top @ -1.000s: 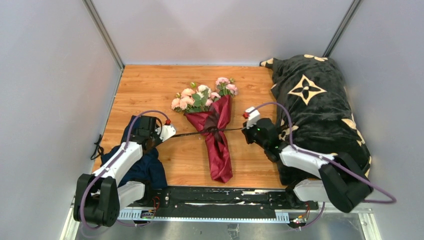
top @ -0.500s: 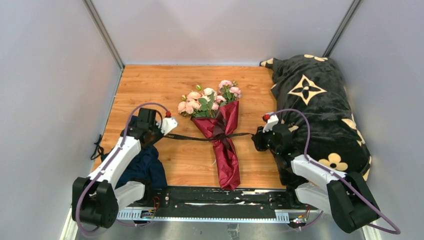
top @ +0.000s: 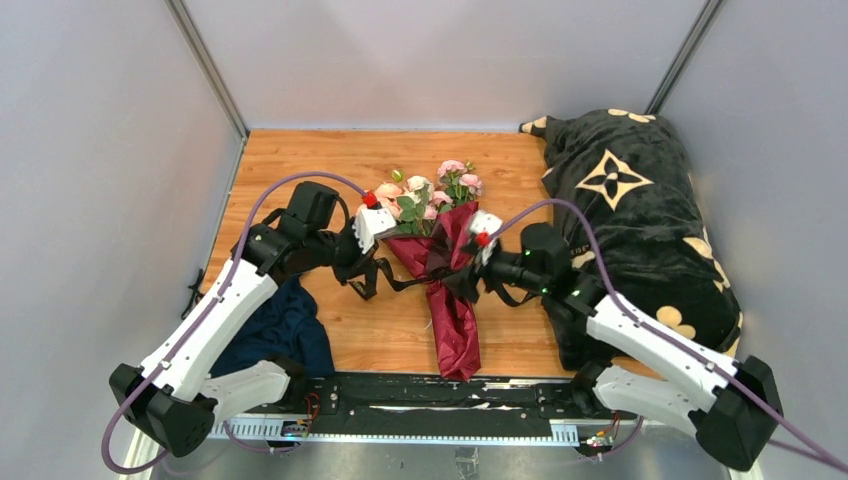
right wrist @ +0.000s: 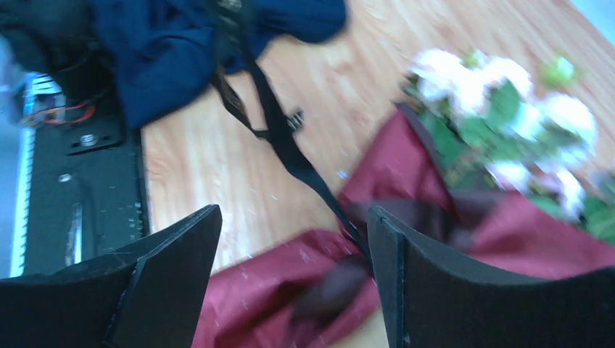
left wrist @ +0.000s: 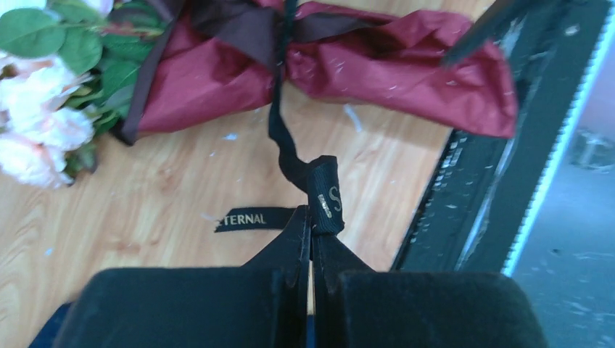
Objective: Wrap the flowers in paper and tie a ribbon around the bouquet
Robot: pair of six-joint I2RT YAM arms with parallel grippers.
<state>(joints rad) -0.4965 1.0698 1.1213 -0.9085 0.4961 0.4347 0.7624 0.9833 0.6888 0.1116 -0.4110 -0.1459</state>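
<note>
The bouquet lies mid-table: pale pink flowers in a cone of burgundy paper, with the black ribbon knotted round its waist. My left gripper hovers just left of the cone, shut on a folded bit of ribbon that runs slack up to the knot; a printed tail hangs above the wood. My right gripper is at the cone's right side, its jaws wide apart over the paper near the knot, gripping nothing. The ribbon trails away from it towards the left arm.
A black blanket with cream flowers is heaped along the right side. Navy cloth is bunched by the left arm's base. A black rail runs along the near edge, and grey walls enclose the table.
Both arms swung inward to the bouquet and the taut ribbon went slack. The right gripper opened and let go of its ribbon end. The left stayed shut on its end.
</note>
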